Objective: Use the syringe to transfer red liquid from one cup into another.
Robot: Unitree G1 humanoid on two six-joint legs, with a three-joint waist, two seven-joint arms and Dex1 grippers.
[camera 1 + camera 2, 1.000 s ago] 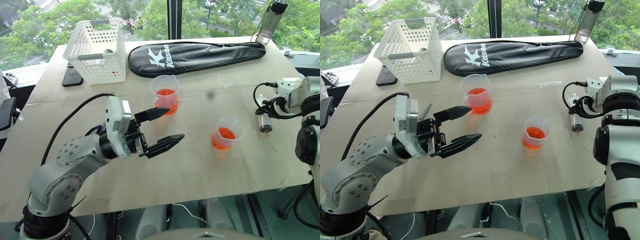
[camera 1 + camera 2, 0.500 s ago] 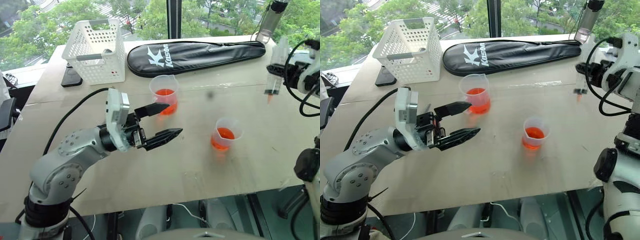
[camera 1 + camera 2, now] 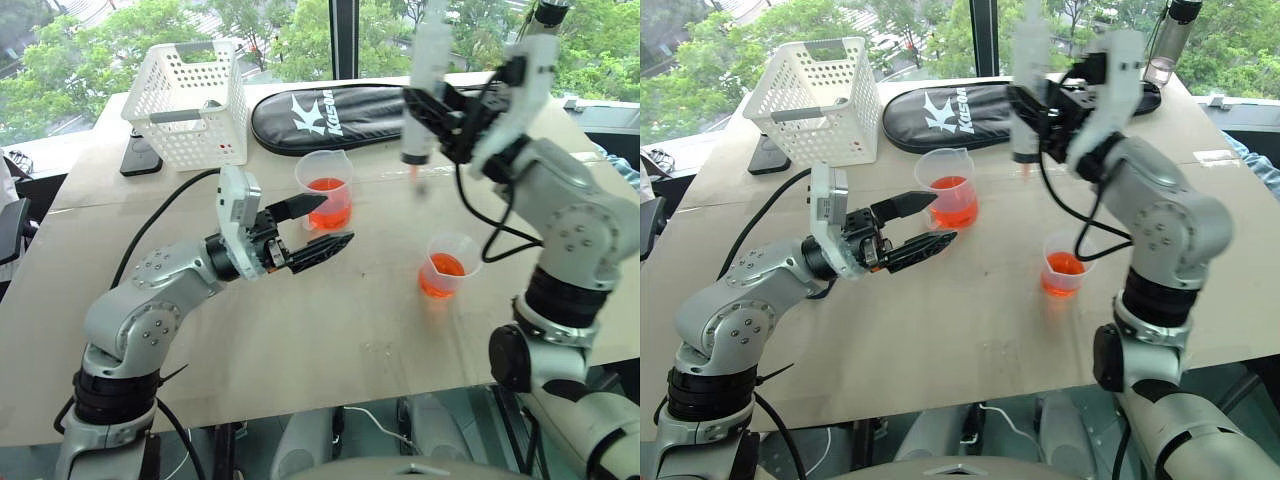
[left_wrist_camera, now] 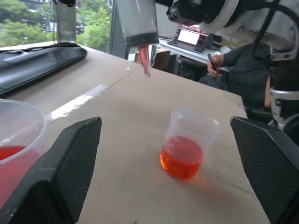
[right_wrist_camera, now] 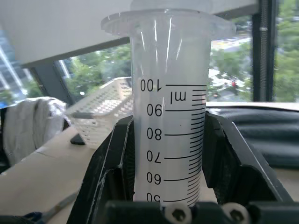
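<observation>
The spouted cup (image 3: 325, 188) stands mid-table with red liquid (image 3: 329, 192) in its lower part. My left gripper (image 3: 318, 226) is open just short of this cup, its fingers level; in the left wrist view the cup (image 4: 18, 140) lies off to one finger's side, not between the two. The smaller cup (image 3: 447, 266), also holding red liquid, stands to the right. My right gripper (image 3: 440, 108) is shut on the syringe (image 3: 419, 125), held upright in the air above the table between the cups, its red tip (image 4: 145, 55) pointing down. The barrel (image 5: 170, 140) sits between the pads.
A white basket (image 3: 190, 98) stands at the back left with a dark flat object (image 3: 138, 158) beside it. A black racket case (image 3: 350, 112) lies along the back, and a bottle (image 3: 548, 14) stands at the far right corner. A person (image 4: 238, 60) sits beyond the table.
My right arm swung the syringe up from low over the table's right edge and leftward to above the cups. My left gripper moved forward, closer to the spouted cup.
</observation>
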